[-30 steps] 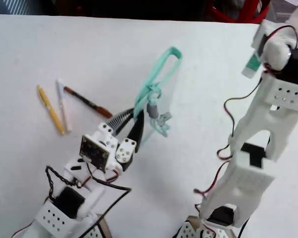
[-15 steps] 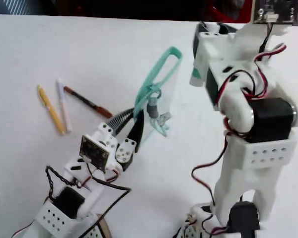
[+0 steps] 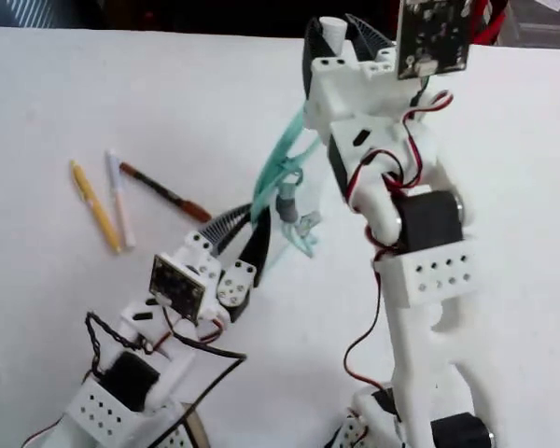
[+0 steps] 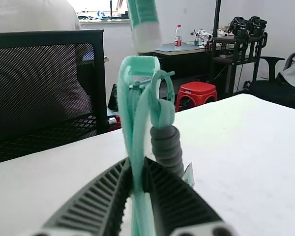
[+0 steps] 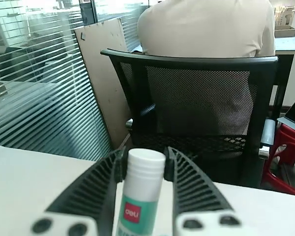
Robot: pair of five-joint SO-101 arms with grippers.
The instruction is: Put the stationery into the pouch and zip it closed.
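My left gripper (image 3: 253, 231) (image 4: 137, 172) is shut on the teal edge of the clear pouch (image 3: 278, 170) (image 4: 136, 103) and holds it upright above the table. A grey zip pull (image 4: 166, 147) hangs beside the teal edge. My right gripper (image 3: 342, 35) (image 5: 143, 164) is shut on a white and green glue stick (image 3: 331, 26) (image 5: 141, 194), raised just beyond the pouch's top. That glue stick (image 4: 143, 22) also hangs above the pouch in the left wrist view. A yellow pen (image 3: 95, 205), a white pen (image 3: 119, 196) and a brown pen (image 3: 164, 192) lie on the table left of the pouch.
The white table (image 3: 103, 93) has free room at the back left and at the right. A black mesh chair (image 5: 206, 98) with a seated person stands beyond the far edge. A red stool (image 4: 196, 93) stands behind the table.
My right arm has swung from the table's right edge leftward to above the pouch, carrying the glue stick. The left arm and the pouch have stayed still.
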